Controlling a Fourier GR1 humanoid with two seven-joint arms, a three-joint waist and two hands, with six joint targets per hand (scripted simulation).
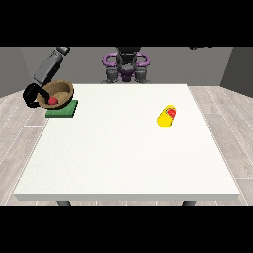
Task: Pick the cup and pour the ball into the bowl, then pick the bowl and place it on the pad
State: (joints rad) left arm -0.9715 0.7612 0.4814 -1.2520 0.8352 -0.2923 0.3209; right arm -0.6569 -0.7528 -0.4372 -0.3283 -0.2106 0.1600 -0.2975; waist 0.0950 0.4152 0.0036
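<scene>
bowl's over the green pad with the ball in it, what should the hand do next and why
Probably lower the bowl flat onto the pad before letting go. The hand at the view's left holds the bowl tilted, its open side towards the camera, over the pad's left part, with a red ball inside. The yellow cup lies on its side on the table.

Dark grey torso (126,66), purple curved shoulder rings, grey boxy forearm (49,66), black hand (31,95)
</scene>
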